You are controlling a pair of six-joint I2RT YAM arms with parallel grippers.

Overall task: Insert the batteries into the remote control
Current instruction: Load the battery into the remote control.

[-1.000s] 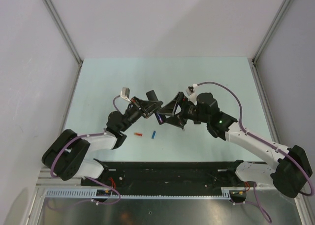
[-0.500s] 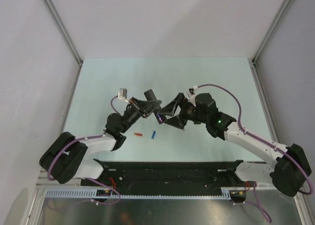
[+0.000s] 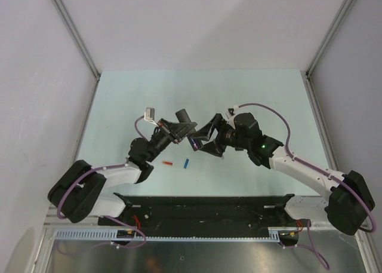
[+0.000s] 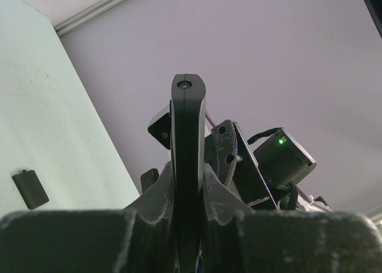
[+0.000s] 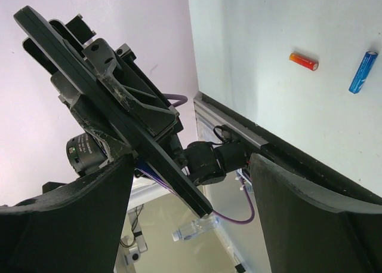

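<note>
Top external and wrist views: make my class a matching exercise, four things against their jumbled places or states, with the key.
Things
1. remote control
2. blue battery
3. red battery
4. right tool

Places or states
A. open, holding nothing
B. on the table, left of the pair in the top view
C. clamped in the left tool
D. on the table, right of the pair in the top view

Pairs: 1-C, 2-D, 3-B, 4-A
</note>
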